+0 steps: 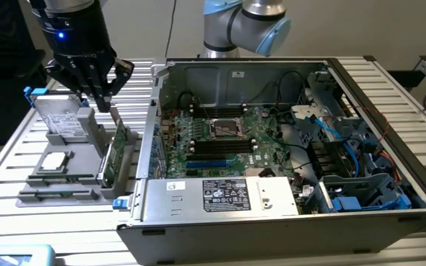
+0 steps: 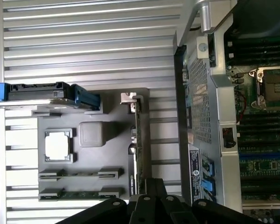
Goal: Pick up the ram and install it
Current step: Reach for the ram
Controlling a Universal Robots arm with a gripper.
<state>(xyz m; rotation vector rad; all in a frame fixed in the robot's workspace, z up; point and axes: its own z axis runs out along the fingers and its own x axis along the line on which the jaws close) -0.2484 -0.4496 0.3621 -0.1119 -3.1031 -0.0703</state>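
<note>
Label (image 1: pixel 226 195) print illegible; gripper (image 1: pixel 104 105) closed.

This is a robotics lab set up for computer assembly, to judge by its furniture. The bench (image 1: pixel 65 227) is a ribbed silver top of aluminium profiles. On it lies an opened grey metal desktop computer case (image 1: pixel 221 233), with its green motherboard (image 1: pixel 221 138) and thin blue cables (image 1: pixel 331 127) exposed. Just beside the case sits a flat dark grey parts fixture (image 2: pixel 112 154) with shaped seats for loose components (a silver hard drive (image 1: pixel 57 116), a small square silver processor chip (image 1: pixel 52 162), a long thin green ram stick (image 2: pixel 79 194)). A silver industrial robot arm with pale blue joint caps (image 1: pixel 246 22) rises beyond the case in the exterior view.
</note>
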